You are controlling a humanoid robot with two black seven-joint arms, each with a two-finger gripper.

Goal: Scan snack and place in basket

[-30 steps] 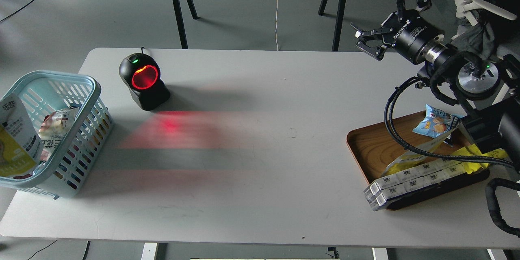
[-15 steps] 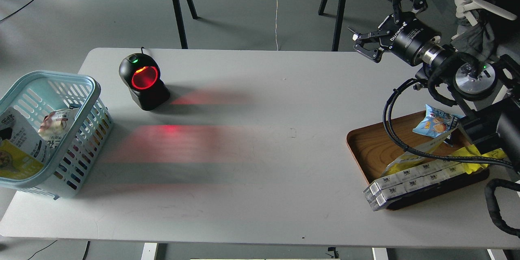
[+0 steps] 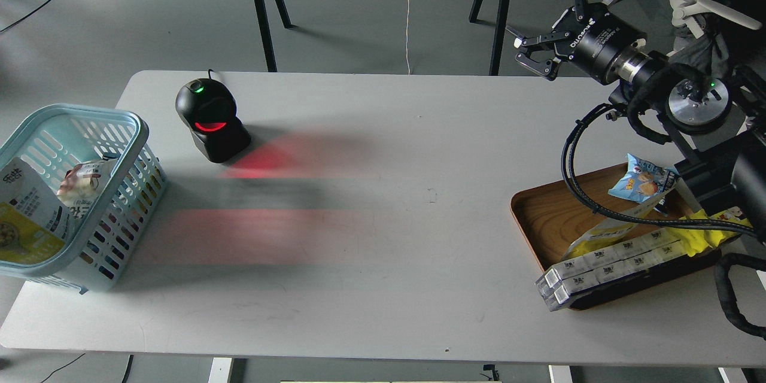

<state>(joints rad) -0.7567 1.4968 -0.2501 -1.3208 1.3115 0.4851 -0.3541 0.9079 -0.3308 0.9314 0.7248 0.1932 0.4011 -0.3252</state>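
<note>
Table [image 3: 383, 263]: grey top, carrying every item listed below; taken as the landmark for all positions.
Basket [image 3: 128, 125]: light blue, slotted sides, at the table's left end, tilted, its outer side running out of view past the table edge.
Tray [image 3: 541, 215]: brown wood, at the table's right end; holds a row of white boxes [image 3: 604, 266] overhanging its near rim, a small blue bag [image 3: 640, 179] and a yellow wrapper [image 3: 706, 233].
Right arm: enters over the table's right end, above the tray.
Right gripper [image 3: 553, 24]: raised beyond the table's far right corner, fingers spread wide, nothing between them.
Left gripper: not in view; state unreported.
Scanner [image 3: 209, 119]: black, upright, on the table's far left part, just right of the basket; green lamp lit, red light cast across the table top.
Snack [image 3: 27, 215]: yellow-and-white pouch, inside the basket at its left, leaning against the wall, partly cut off by the view's edge.
Second packet [image 3: 81, 188]: white, also in the basket, beside the snack.
Task status: judged complete or nearly so, as the pouch lies in the basket.
Risk 1: the basket is tilted over the table's left end; a nudge could tip it off.
Risk 2: the overhanging boxes could fall if the right arm's cable drags across the tray.
</note>
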